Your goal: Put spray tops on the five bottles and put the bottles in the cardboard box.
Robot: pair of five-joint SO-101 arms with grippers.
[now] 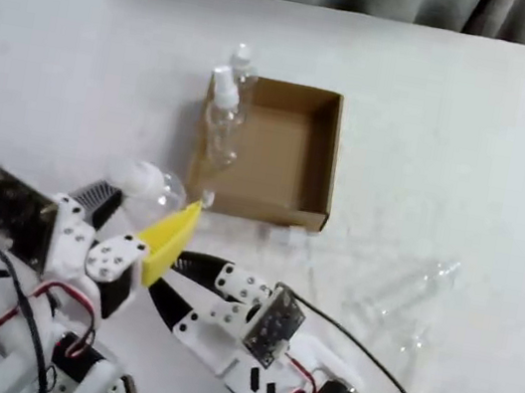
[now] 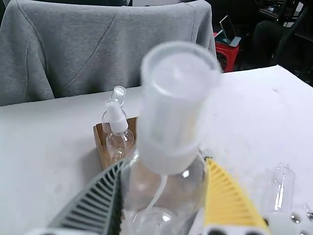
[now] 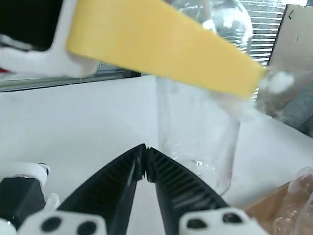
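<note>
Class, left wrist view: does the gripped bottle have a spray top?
Yes, a spray top caps the bottle in the left gripper.

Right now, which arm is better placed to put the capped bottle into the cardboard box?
Left: the left gripper holds the capped bottle beside the cardboard box; the right gripper is shut and empty.

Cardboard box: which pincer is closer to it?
Left. The left pincer, holding a spray bottle, has its yellow fingertip right by the near corner of the cardboard box. The right pincer sits farther back, toward the robot, beyond the left one.
</note>
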